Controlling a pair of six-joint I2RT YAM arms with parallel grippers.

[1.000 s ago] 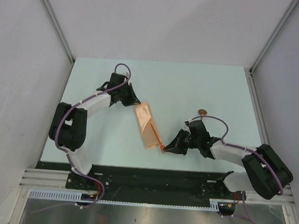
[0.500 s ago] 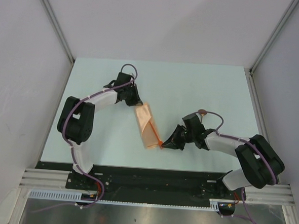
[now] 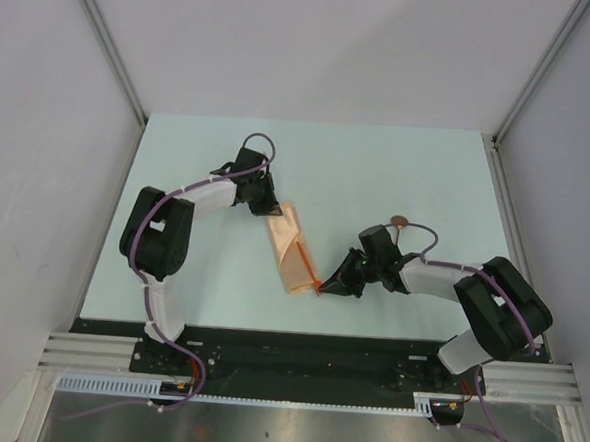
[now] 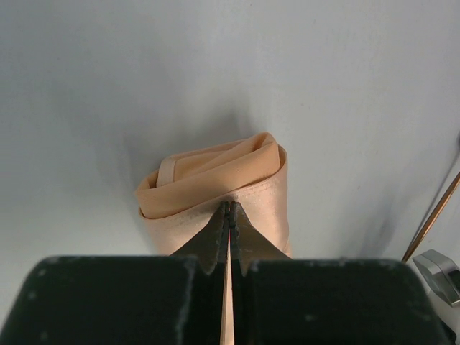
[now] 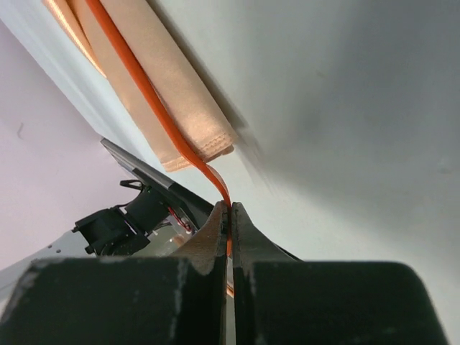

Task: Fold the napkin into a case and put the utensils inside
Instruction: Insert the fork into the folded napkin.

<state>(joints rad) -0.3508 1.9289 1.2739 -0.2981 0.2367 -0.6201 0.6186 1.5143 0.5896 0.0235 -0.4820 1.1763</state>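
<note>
Case (image 3: 289, 249) lies folded mid-table. I see my left gripper (image 3: 274, 212) pinching its far end and my right gripper (image 3: 322, 285) clamped on the ribbon (image 3: 308, 265) running along it. The spoon (image 3: 399, 221) sits well apart.

Case (image 3: 289, 247) plain peach-orange. Ribbon (image 5: 154, 100) bright orange-red. Spoon (image 3: 399, 221) bowl looks reddish-brown, too small to be sure. Table (image 3: 378, 176) pale mint. Arms (image 3: 427, 279) white and black, cables (image 3: 257, 137) purple.

A lab test cell: white panel walls (image 3: 316, 42), aluminium frame rails (image 3: 87, 353).
</note>
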